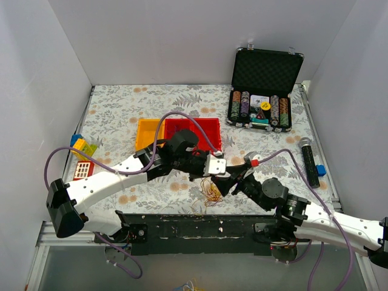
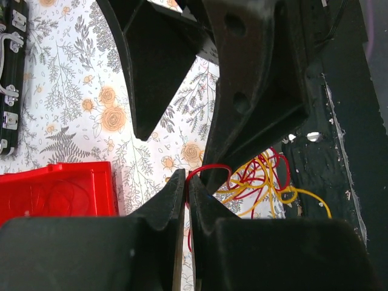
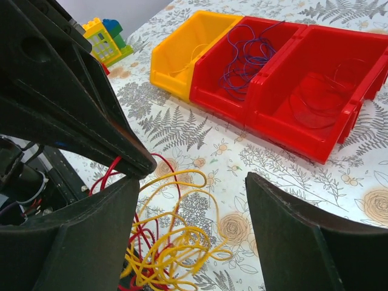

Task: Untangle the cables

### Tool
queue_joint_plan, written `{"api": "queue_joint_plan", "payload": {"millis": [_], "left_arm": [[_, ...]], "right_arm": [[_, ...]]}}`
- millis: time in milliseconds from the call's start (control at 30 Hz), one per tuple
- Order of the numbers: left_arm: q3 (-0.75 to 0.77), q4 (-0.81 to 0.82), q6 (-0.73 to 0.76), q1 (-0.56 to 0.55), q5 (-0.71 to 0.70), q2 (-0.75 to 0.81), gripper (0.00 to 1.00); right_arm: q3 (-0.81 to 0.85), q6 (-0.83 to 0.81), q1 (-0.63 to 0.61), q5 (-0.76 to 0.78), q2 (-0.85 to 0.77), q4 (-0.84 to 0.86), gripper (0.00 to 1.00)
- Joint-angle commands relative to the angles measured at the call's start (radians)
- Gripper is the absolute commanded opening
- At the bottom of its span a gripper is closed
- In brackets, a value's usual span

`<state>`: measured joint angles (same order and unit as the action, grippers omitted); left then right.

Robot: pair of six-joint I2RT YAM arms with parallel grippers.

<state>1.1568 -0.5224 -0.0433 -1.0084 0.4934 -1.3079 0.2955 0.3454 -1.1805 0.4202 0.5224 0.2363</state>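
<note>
Pulling is judged risky while a red strand (image 2: pixel 206 168) is pinched in the closed left gripper (image 2: pixel 187 182) and the right gripper (image 3: pixel 193 182) is spread wide above the cables (image 1: pixel 211 191), heaped at lower centre of the top view: the unanchored tangle may be dragged whole or tightened.

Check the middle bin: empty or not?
Not empty: the middle bin holds loops of blue-purple cable.
</note>
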Motion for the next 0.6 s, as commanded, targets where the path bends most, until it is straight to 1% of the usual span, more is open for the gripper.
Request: {"api": "queue_joint_plan", "payload": {"millis": [0, 100, 267, 467, 567], "left_arm": [[0.053, 0.009, -0.043, -0.039, 0.022, 0.003, 0.03], [0.075, 0.009, -0.050, -0.058, 0.016, -0.008, 0.03], [0.122, 0.012, -0.059, -0.065, 0.013, -0.019, 0.02], [0.253, 0.016, -0.130, -0.067, 0.048, -0.034, 0.02], [0.325, 0.016, -0.162, -0.067, 0.060, -0.045, 0.02]], "right_arm": [[0.019, 0.007, -0.002, 0.029, 0.063, 0.127, 0.78], [0.028, 0.003, -0.004, -0.012, 0.105, 0.164, 0.78], [0.007, 0.035, -0.004, -0.024, 0.152, 0.175, 0.73], [-0.047, 0.079, -0.002, -0.029, 0.203, 0.202, 0.69], [-0.078, 0.109, -0.002, -0.034, 0.223, 0.198, 0.66]]}}
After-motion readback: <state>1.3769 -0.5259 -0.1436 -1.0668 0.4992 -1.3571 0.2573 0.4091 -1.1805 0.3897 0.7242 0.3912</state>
